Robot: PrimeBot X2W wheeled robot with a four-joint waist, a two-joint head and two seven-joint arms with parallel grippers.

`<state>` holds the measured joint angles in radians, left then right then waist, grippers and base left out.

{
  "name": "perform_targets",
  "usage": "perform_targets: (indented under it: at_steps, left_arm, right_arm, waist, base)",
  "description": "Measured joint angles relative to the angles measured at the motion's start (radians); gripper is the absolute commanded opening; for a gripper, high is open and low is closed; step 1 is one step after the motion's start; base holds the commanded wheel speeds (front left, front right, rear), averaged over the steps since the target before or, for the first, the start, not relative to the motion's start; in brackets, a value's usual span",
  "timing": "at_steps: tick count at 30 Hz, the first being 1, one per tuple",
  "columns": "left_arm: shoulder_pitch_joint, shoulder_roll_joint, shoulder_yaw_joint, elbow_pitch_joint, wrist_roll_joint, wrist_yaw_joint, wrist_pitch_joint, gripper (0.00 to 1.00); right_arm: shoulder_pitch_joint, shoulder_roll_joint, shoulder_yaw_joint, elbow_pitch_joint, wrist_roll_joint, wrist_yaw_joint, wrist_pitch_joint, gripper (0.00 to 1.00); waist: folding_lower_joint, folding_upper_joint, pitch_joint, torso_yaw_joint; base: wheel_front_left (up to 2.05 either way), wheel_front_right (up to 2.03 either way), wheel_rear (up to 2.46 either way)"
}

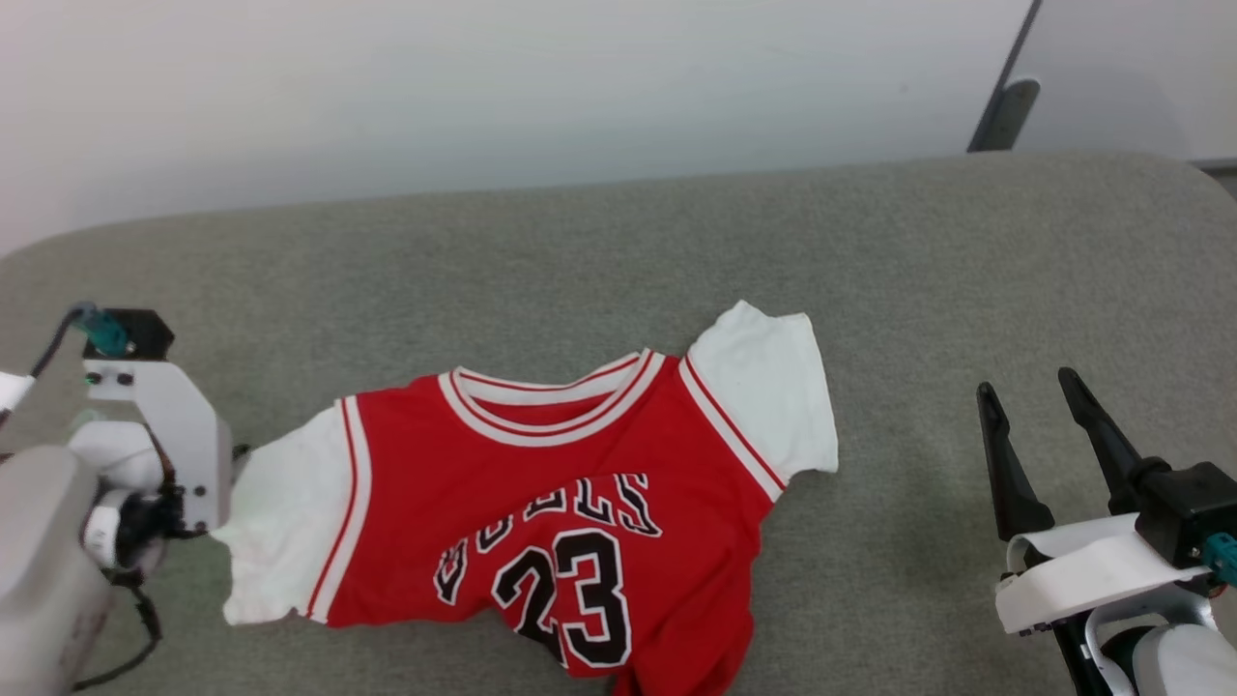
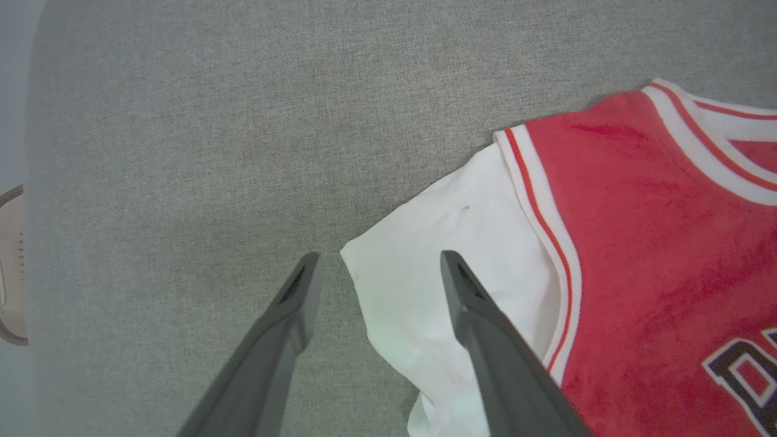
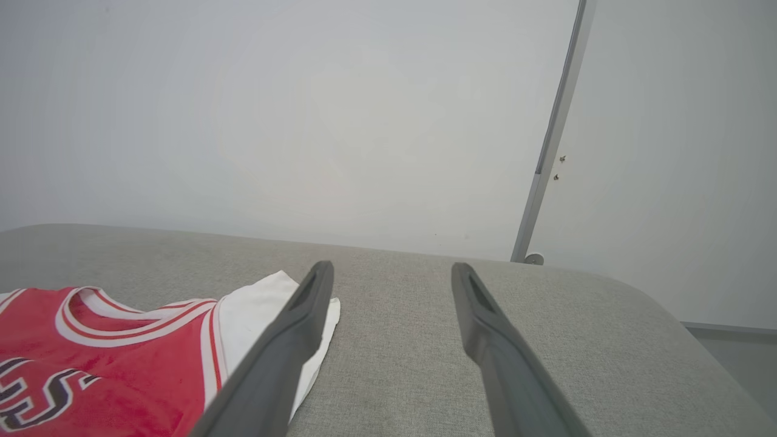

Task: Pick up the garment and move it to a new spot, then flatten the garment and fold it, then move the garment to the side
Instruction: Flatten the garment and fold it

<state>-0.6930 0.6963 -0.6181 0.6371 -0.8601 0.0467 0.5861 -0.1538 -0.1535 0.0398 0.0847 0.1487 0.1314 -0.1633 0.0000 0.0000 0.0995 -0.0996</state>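
the garment (image 1: pixel 541 512) lies front up, lower hem rumpled, on the near middle of the grey padded surface (image 1: pixel 870 251). left gripper (image 2: pixel 376 258): fingers spread, straddling the left sleeve corner. right gripper (image 1: pixel 1029 382): fingers spread, well to the right.

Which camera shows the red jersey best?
The head view: the jersey lies nearly whole, number 23 readable. The left wrist view shows one white sleeve and shoulder; the right wrist view, the collar and other sleeve.
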Motion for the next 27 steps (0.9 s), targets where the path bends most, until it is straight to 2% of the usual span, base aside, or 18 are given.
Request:
perform_targets:
  at_steps: [5,16,17,19,20,27]
  left_arm:
    - [-0.045,0.005,-0.022,0.119,0.009,-0.051,0.042,1.0]
    - [-0.118,-0.014,-0.024,0.297,-0.012,-0.088,0.093,1.0]
    - [-0.124,-0.015,-0.025,0.308,-0.011,-0.091,0.101,0.89]
    - [-0.137,-0.023,-0.024,0.329,-0.016,-0.091,0.111,0.38]
    - [-0.143,-0.028,-0.024,0.336,-0.019,-0.095,0.119,0.0]
    - [-0.186,-0.068,-0.032,0.357,-0.032,-0.124,0.135,0.0]
  right_arm:
    - [-0.021,-0.007,0.019,-0.012,0.01,0.0,0.015,1.0]
    - [-0.046,-0.03,0.055,-0.038,0.041,0.0,0.06,1.0]
    - [-0.048,-0.031,0.057,-0.04,0.045,0.0,0.064,1.0]
    - [-0.055,-0.032,0.061,-0.042,0.059,0.0,0.083,1.0]
    - [-0.061,-0.032,0.062,-0.042,0.068,0.0,0.097,1.0]
    - [-0.149,-0.03,0.061,-0.028,0.128,0.0,0.288,1.0]
  waist:
    - [0.0,0.0,0.033,-0.026]
    - [0.0,0.0,0.11,-0.068]
    - [0.0,0.0,0.116,-0.069]
    - [0.0,0.0,0.126,-0.071]
    - [0.0,0.0,0.131,-0.071]
    - [0.0,0.0,0.151,-0.052]
  base:
    - [0.0,0.0,0.0]
    - [0.0,0.0,0.0]
    - [0.0,0.0,0.0]
    - [0.0,0.0,0.0]
    - [0.0,0.0,0.0]
    - [0.0,0.0,0.0]
